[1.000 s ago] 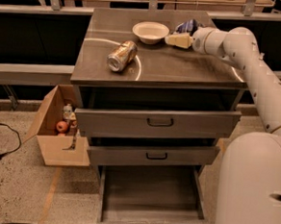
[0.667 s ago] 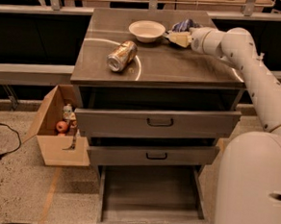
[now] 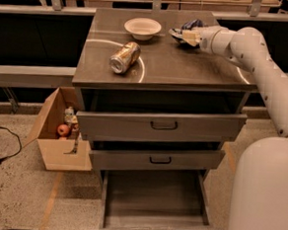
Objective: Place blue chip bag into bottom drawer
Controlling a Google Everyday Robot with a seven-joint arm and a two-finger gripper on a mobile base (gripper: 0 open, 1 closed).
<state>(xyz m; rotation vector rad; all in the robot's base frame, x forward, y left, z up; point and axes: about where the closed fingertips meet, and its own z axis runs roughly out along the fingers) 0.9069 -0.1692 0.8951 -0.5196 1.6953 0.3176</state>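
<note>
So the gripper is at the back right of the cabinet's surface, pushed right up against the blue chip bag. The bag is crumpled on the surface at the gripper's tip, and part of it pokes out behind. Honestly I can't tell whether the jaws are spread or already pinching it, because the bag and the gripper blur into one lump from this angle.

What's changed in the last second is the white bowl. It sits a bit further left than it did, so there's now a clear gap between it and the gripper, where a second ago they were almost touching. The can hasn't budged; it's lying on its side near the front left. The gripper has barely shifted.

My read is that it's still working the grasp, and the bowl getting out of the way should help. The bag isn't lifted yet as far as I can see.

The bottom drawer is already pulled all the way out with nothing in it, so that step is done. Next up is the lift, then a long reach down past the two upper drawers.
</note>
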